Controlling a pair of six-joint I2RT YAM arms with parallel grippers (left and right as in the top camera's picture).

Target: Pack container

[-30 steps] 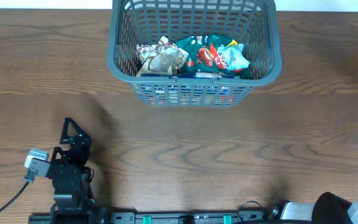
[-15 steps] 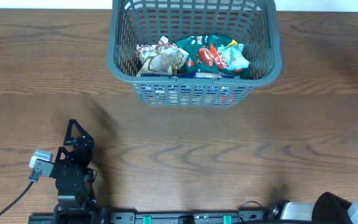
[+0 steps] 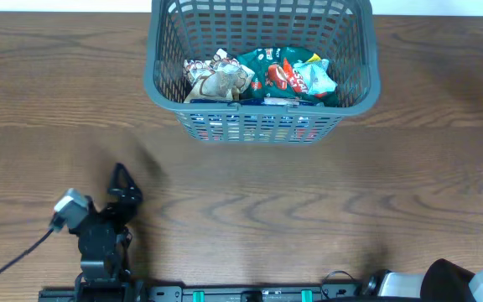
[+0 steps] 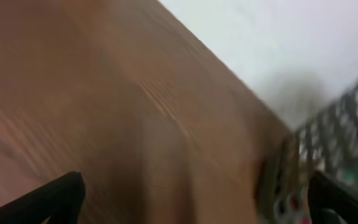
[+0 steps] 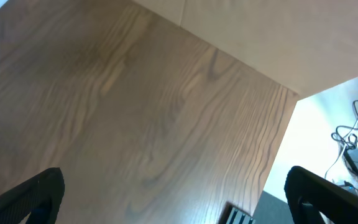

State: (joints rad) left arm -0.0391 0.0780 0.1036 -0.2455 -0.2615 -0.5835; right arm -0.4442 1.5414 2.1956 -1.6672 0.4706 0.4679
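The container (image 3: 162,84), a large grey slotted basket, stands at the far middle of the table. Inside it lie a brown and white snack packet (image 3: 218,80) and green and red packets (image 3: 288,75). My left gripper (image 3: 127,186) hovers low over the bare wood near the front left, well short of the basket, open and holding nothing. Its wrist view is blurred and shows wide-apart fingertips (image 4: 61,196) and the container (image 4: 344,134) at the right edge. My right gripper (image 5: 176,202) is open over bare table with nothing between its fingers.
Only part of the right arm (image 3: 455,281) shows at the front right corner in the overhead view. The right wrist view shows the table's corner edge (image 5: 278,143) and, beyond it, cables on the floor (image 5: 353,146). A black rail (image 3: 250,294) runs along the front edge.
The left arm has swung to the right, and its gripper now points more toward the basket. The basket, its packets and the right arm have not moved.
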